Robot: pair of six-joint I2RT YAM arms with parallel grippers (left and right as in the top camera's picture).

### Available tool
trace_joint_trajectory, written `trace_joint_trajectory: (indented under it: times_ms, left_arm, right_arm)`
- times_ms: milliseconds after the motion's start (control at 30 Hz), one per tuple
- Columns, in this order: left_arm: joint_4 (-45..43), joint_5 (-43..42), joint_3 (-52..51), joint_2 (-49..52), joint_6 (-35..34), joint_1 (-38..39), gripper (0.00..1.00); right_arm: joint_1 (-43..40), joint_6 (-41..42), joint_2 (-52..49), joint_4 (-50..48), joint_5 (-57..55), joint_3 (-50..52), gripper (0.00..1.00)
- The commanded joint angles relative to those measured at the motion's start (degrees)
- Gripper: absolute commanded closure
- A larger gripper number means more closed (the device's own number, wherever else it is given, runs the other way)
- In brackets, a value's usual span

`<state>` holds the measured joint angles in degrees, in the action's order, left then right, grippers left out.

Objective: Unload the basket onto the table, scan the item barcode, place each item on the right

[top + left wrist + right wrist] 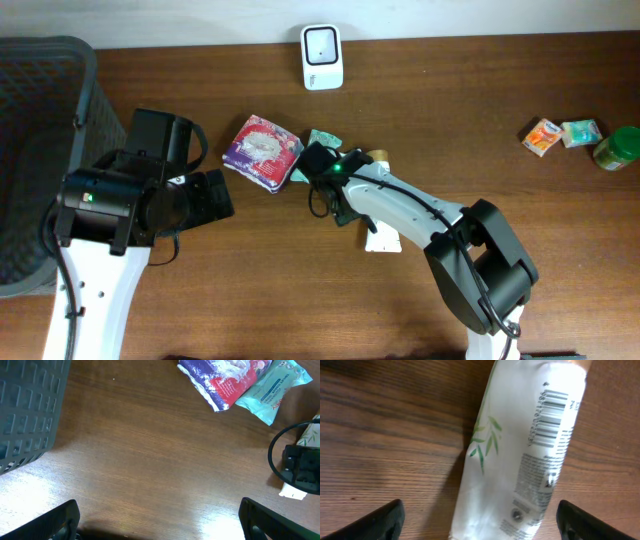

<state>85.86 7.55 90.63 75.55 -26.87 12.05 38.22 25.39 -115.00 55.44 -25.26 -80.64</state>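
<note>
You had the white tube (520,460) lying flat on the table (250,280) beneath the right gripper (480,522), whose jaws stood apart either side of it without touching; the left gripper (160,520) hung wide open over bare wood. It looked light, soft-walled and slick, so a pinch across its middle, clear of the barcode (547,417) near one end, seemed safest. You could count one tube, one scanner (322,57), one purple packet (262,150), two teal packets (322,138) and one basket (40,150).

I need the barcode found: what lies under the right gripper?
A white packet with green leaf print lies on the wooden table under the right gripper, barcode facing up. Its underside is hidden; overhead, the arm covers most of it.
</note>
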Motion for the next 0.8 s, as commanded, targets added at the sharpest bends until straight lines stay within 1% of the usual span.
trace_joint_trajectory:
  times_ms: [0,33,100,133,167,200,233,300,333,367,400,467,500,533,567,600,633,700,767]
  left_arm:
    - [-0.13,0.42,0.15,-0.24,-0.52,0.17,0.01]
    - [-0.13,0.44,0.15,-0.24,-0.55,0.17,0.01]
    - [-0.13,0.42,0.15,-0.24,-0.52,0.17,0.01]
    - [-0.13,0.44,0.15,-0.24,-0.52,0.17,0.01]
    - [-0.13,0.42,0.15,-0.24,-0.52,0.17,0.01]
    - [-0.13,0.42,0.15,-0.24,-0.55,0.17,0.01]
    - [-0.13,0.42,0.15,-0.24,-0.52,0.17,0.01]
    - [-0.13,0.42,0.15,-0.24,-0.52,0.17,0.01]
    - [-0.13,0.44,0.15,-0.24,-0.52,0.17,0.01]
    - [-0.13,0.42,0.15,-0.24,-0.55,0.17,0.01]
    - [-0.13,0.42,0.15,-0.24,-0.55,0.17,0.01]
    - [-0.13,0.44,0.15,-0.24,-0.52,0.17,0.01]
    - [-0.13,0.42,0.15,-0.24,-0.55,0.17,0.01]
    - [-0.13,0.42,0.15,-0.24,-0.52,0.17,0.01]
    - [-0.13,0.42,0.15,-0.24,-0.55,0.17,0.01]
    - [-0.13,0.42,0.15,-0.24,-0.55,0.17,0.01]
    - [-0.13,0.42,0.15,-0.24,-0.52,0.17,0.01]
    - [-0.13,0.42,0.15,-0.24,-0.55,0.17,0.01]
    - [-0.13,0.42,0.15,-0.24,-0.55,0.17,0.01]
  right_arm:
    - [-0.46,0.66,0.07,0.0,-0.9,0.42,0.17]
    - [-0.44,0.66,0.07,-0.46,1.16,0.42,0.18]
    - [-0.35,0.61,0.07,-2.21,9.11,0.42,0.33]
    - [-0.35,0.61,0.07,-3.26,14.82,0.42,0.43]
    - [-0.31,0.61,0.09,-4.09,20.0,0.39,0.48]
    - [-0.31,0.61,0.09,-4.2,23.89,0.22,0.48]
    - [-0.31,0.61,0.09,-3.69,25.49,-0.22,0.48]
    - [-0.37,0.59,0.11,-0.48,26.03,-3.13,0.48]
    - [-0.7,0.57,0.11,1.62,24.2,-5.03,0.64]
    - [-0.98,0.57,0.11,3.82,22.1,-6.64,0.82]
    - [-1.57,0.59,0.11,6.56,19.23,-8.22,0.84]
    - [-3.1,0.61,0.11,12.52,9.92,-10.34,0.84]
    - [-3.93,0.63,0.11,13.81,7.32,-10.34,0.83]
    - [-5.29,0.61,0.09,14.03,7.17,-10.32,0.76]
    - [-5.79,0.61,0.09,13.9,7.17,-10.32,0.71]
    - [-6.12,0.61,0.09,13.75,7.21,-10.27,0.63]
    - [-6.1,0.39,0.09,13.77,7.58,-10.27,0.61]
    - [-5.22,-5.33,0.09,13.09,15.04,-10.27,0.47]
    - [-2.73,-5.38,0.22,13.64,15.43,-11.56,0.37]
